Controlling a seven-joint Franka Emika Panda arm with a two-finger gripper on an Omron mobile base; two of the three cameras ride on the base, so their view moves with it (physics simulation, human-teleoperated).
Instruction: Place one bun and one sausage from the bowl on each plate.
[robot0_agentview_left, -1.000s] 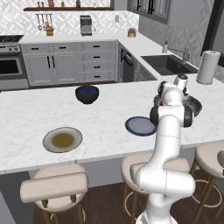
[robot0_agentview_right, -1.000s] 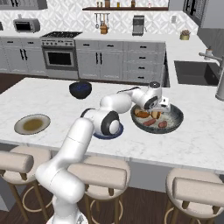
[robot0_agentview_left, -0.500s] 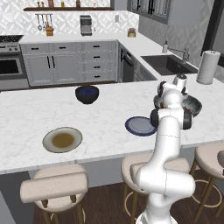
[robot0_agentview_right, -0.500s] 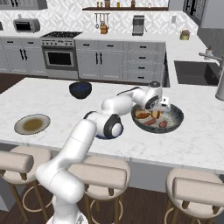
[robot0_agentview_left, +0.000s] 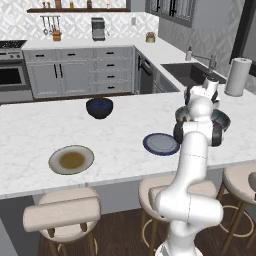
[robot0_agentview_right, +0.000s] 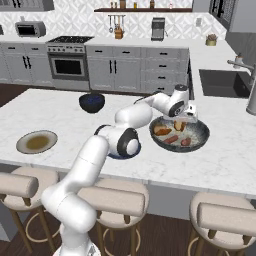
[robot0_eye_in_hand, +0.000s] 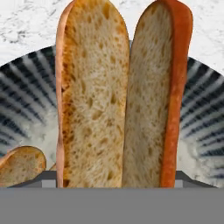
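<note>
My gripper (robot0_agentview_right: 182, 123) hangs low over the grey bowl (robot0_agentview_right: 200, 131) on the right of the island. It is shut on a tan bun (robot0_eye_in_hand: 122, 96), which stands split open right in front of the hand camera with the bowl's ribbed wall (robot0_eye_in_hand: 26, 87) behind it. A second bun (robot0_agentview_right: 162, 130) (robot0_eye_in_hand: 19, 164) and two red-brown sausages (robot0_agentview_right: 171, 139) lie inside the bowl. The small blue plate (robot0_agentview_left: 161, 144) lies left of the bowl and is bare. The larger beige plate (robot0_agentview_left: 71, 160) (robot0_agentview_right: 36, 142) lies far to the left, also bare.
A deep dark-blue bowl (robot0_agentview_left: 99, 107) (robot0_agentview_right: 92, 102) stands at the island's far side. A paper towel roll (robot0_agentview_left: 236, 76) and the sink (robot0_agentview_left: 192, 72) are behind the bowl. Stools (robot0_agentview_left: 62, 212) line the near edge of the island.
The hand stays over the bowl with the bun between its fingers; it has lifted. Nothing else has moved.
</note>
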